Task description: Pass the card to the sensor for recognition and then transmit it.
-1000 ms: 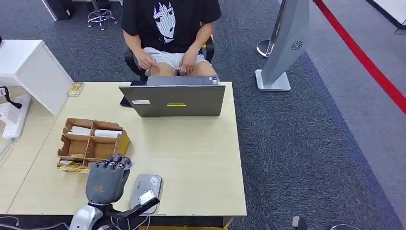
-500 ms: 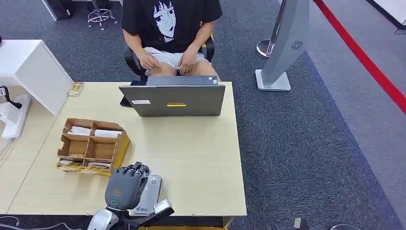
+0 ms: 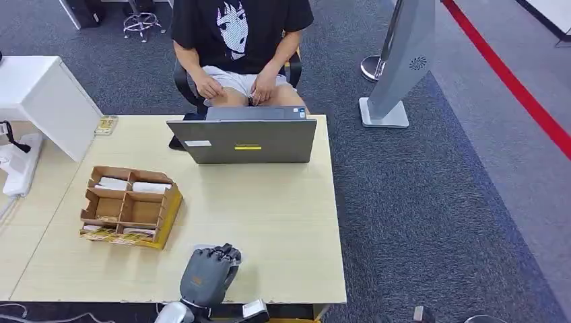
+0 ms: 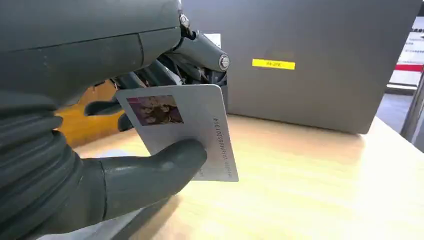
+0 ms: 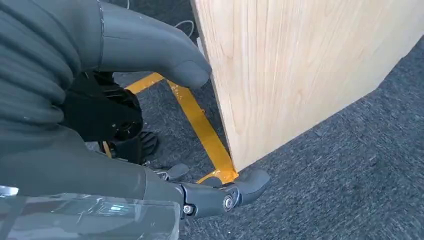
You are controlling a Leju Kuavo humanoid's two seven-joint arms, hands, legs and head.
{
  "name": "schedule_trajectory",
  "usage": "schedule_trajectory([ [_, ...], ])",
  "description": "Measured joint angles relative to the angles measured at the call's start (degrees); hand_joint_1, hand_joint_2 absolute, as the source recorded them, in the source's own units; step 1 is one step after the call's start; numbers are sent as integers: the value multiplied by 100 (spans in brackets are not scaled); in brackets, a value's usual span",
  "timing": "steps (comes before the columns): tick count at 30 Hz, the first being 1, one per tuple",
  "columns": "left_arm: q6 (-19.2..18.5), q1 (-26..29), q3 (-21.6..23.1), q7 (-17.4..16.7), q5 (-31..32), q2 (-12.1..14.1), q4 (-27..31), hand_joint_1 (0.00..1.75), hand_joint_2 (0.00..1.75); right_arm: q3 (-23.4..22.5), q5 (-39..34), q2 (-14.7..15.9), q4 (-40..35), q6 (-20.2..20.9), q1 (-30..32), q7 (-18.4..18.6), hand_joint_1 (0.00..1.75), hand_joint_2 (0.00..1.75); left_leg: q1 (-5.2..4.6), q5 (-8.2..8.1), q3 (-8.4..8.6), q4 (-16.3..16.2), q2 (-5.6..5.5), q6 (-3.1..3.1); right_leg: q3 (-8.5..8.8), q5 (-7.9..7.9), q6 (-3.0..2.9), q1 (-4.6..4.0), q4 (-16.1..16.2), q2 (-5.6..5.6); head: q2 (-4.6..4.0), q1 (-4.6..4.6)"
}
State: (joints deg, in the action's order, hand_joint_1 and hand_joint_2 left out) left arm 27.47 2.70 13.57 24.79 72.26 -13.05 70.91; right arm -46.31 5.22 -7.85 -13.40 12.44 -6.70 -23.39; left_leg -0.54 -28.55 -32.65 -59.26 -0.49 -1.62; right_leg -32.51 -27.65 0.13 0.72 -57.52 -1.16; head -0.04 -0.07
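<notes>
The head view looks steeply down from above the table's (image 3: 283,222) near edge, facing the laptop (image 3: 246,140) at upper centre. The left wrist view sits low and close, facing the same laptop (image 4: 310,60) at upper right. The right wrist view looks down past a table (image 5: 300,65) corner at the carpet.

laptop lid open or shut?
Open. In the head view the laptop lid stands raised, its grey back facing the robot above the base, the screen facing the seated person. Whether the screen is on cannot be told.
</notes>
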Motion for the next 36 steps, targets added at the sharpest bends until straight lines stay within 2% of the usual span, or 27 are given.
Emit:
schedule_trajectory([
  [6, 20, 9, 53, -22, -153, 11, -304, 175, 175, -74, -9, 0, 0, 26, 20, -15, 0, 175, 0, 0, 0, 0, 0, 0, 0, 0, 0, 0, 0, 0, 0, 0],
  [13, 28, 10, 53, -24, -166, 13, -328, 175, 175, -79, -9, 0, 0, 28, 22, -17, 0, 175, 0, 0, 0, 0, 0, 0, 0, 0, 0, 0, 0, 0, 0, 0],
  [18, 190, 17, 53, -96, -271, 122, -516, 175, 175, -101, 22, 0, 0, 59, 56, -37, 0, 175, 0, 0, -1, 0, -1, 0, 0, 0, 0, 0, 0, 1, 0, 2],
  [26, 271, 30, -109, -103, -258, 186, -210, 175, 175, -182, 129, 0, 0, 57, 71, -44, 0, 175, 0, 0, -1, 0, -1, 0, 1, 0, 0, 0, 0, 2, 0, 0],
  [36, 395, 32, -175, -52, -71, 197, -94, 175, 175, -186, 220, -2, 0, 46, 70, -33, 0, 175, 0, 0, -1, 0, -1, 0, 2, 0, 0, 0, 0, 3, 0, 2],
])
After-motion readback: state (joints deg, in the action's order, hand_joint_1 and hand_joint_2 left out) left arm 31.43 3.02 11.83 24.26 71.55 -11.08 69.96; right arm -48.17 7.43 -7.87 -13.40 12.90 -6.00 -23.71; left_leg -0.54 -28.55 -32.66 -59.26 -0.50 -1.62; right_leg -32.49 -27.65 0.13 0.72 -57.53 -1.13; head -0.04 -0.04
